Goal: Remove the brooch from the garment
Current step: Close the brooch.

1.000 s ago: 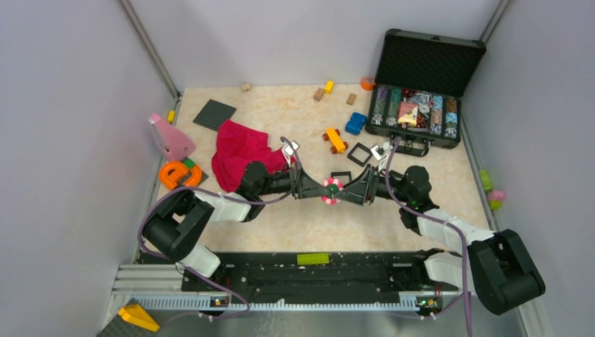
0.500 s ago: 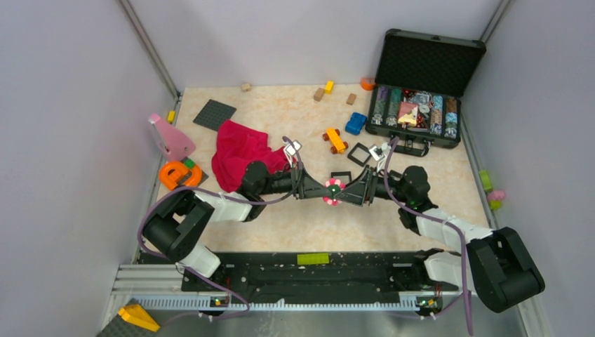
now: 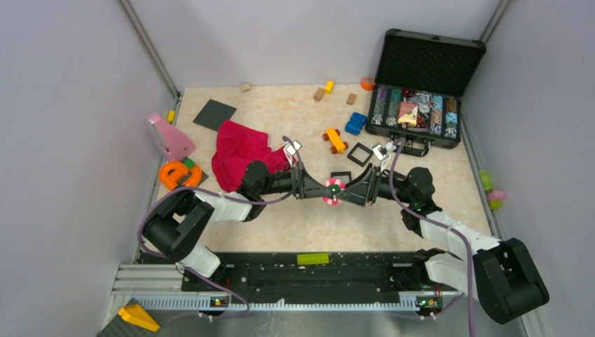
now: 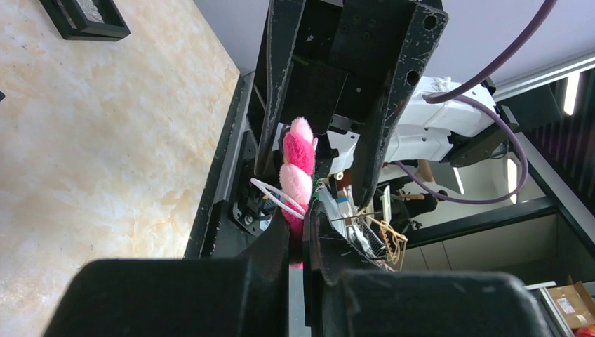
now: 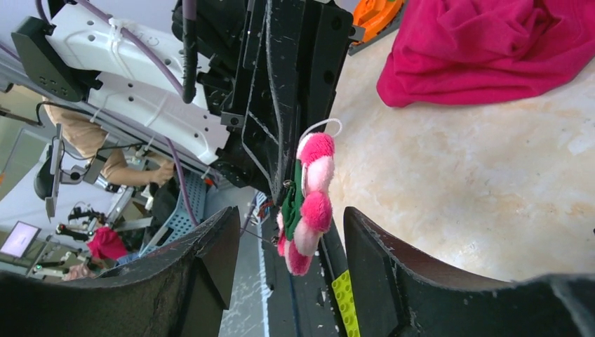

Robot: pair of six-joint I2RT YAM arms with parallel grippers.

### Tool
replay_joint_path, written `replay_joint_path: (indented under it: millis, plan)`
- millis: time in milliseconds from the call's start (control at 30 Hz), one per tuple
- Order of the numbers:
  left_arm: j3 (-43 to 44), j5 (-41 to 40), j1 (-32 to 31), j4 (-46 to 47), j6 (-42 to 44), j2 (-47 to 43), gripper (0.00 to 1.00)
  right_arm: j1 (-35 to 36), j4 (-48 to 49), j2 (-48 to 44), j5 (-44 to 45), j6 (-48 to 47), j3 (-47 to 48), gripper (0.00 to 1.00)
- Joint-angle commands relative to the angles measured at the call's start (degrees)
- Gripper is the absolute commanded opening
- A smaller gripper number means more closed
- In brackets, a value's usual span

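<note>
Where the arms meet: over the middle of the table (image 3: 281,232), the two black end effectors point tip to tip with the brooch (image 3: 332,191) between them.
Change from a second ago: the right arm's elbow and shoulder have shifted slightly to the right; the brooch and the left arm are in the same spot.
Left end effector (image 4: 298,246): fingers pressed together, clamped on the lower edge of the brooch (image 4: 298,168).
Right end effector (image 5: 291,217): jaws apart, one finger on each side of the brooch (image 5: 309,203), with a gap showing on both sides.
Brooch: a pink-and-white scalloped flower seen edge-on from both wrists, raised off the table.
Garment (image 3: 242,151): a crumpled magenta cloth lying on the table behind the left arm, apart from the brooch.
</note>
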Motion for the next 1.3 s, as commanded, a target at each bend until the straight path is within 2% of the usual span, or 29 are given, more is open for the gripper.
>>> replay_joint_path:
  millis: [0, 167, 333, 433, 733, 1267]
  plan:
    - [1.4, 0.7, -0.2, 3.4, -0.7, 0.6, 0.0, -1.4, 1.4, -2.4, 0.3, -0.7, -0.4, 0.59]
    - [1.4, 1.2, -0.2, 6.6, -3.2, 1.6, 0.0, -2.0, 7.0, -3.2, -0.1, 1.0, -3.1, 0.66]
    - [1.8, 1.8, -0.2, 9.1, -5.3, 2.7, 0.0, -2.0, 19.5, -0.8, -2.8, 3.0, -6.3, 0.74]
    - [1.7, 1.9, -0.2, 9.7, -5.9, 3.0, 0.0, -1.9, 21.7, 0.0, -3.8, 1.7, -6.8, 0.76]
    - [2.1, 2.0, -0.2, 9.1, -5.7, 2.8, 0.0, 1.5, 0.8, -3.9, 0.6, -12.1, -1.6, 0.77]
    - [3.2, 2.7, -0.8, 5.6, -3.9, 2.3, 0.0, 2.9, -3.7, -2.5, 1.6, -14.4, 2.4, 0.77]
